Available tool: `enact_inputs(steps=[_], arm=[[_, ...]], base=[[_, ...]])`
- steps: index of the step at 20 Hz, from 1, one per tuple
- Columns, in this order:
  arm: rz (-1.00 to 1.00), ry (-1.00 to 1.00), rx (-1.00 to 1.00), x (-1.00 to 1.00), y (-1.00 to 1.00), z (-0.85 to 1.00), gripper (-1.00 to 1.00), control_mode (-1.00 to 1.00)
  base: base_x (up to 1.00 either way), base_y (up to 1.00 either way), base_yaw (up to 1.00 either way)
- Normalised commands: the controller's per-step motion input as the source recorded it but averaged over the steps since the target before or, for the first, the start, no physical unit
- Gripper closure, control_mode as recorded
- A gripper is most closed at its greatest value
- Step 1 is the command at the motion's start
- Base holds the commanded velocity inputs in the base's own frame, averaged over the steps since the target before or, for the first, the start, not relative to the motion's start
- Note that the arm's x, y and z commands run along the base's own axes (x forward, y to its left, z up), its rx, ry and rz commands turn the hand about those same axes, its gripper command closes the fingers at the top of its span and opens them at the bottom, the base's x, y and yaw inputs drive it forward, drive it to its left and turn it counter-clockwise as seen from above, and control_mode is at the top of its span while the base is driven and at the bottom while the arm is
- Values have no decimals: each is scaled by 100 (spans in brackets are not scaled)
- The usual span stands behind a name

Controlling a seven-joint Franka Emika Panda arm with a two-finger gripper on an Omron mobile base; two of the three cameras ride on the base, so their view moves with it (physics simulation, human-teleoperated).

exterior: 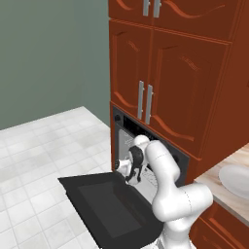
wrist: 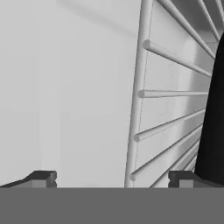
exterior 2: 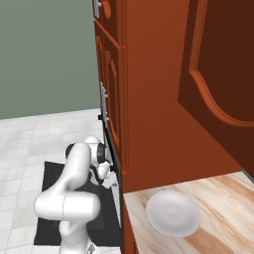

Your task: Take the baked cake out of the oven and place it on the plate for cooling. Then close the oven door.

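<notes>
Reaching forward from the lower right of the left base view, the white arm [exterior: 168, 189] bends over the oven door [exterior: 109, 204], which lies folded down flat, a wide black panel with a darker window across the lower middle of that frame. The pincer [exterior: 130, 171] sits at the mouth of the oven [exterior: 125, 127], whose dark control strip runs just below the red-brown cabinet doors [exterior: 146, 82] with their silver handles [exterior: 145, 102]. In the hand view the two dark fingertips [wrist: 43, 178] stand far apart at the lower left and lower right of the frame, so the pincer is spread wide and has hold of nothing. Between and beyond them, the pale wire rack [wrist: 170, 109] fans out across the right half of the frame, with a light oven wall to the left and a black edge along the far right. The baked cake cannot be made out in any of these frames. The plate [exterior 2: 173, 213], round and plain white, rests bare on the pale wood bench [exterior 2: 223, 203] at the lower right of the right base view, well apart from the pincer and on the other side of the cabinet side panel. In the left base view the plate shows at the right edge, partly cut off.
</notes>
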Motion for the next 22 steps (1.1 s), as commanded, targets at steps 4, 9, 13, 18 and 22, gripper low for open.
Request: enact_inputs(steps=[4, 9, 13, 18, 22], arm=[[-3, 0, 14, -39, 36, -57, -100, -100], [-3, 0, 12, -41, 38, -60, -100, -100], [-2, 0, 12, -42, 42, -61, -100, -100], [-1, 0, 11, -45, 44, -63, -100, -100], [0, 0, 10, -51, 46, -64, -100, -100]], base=[[0, 0, 0], [0, 0, 0], [0, 0, 0], [0, 0, 0], [0, 0, 0]])
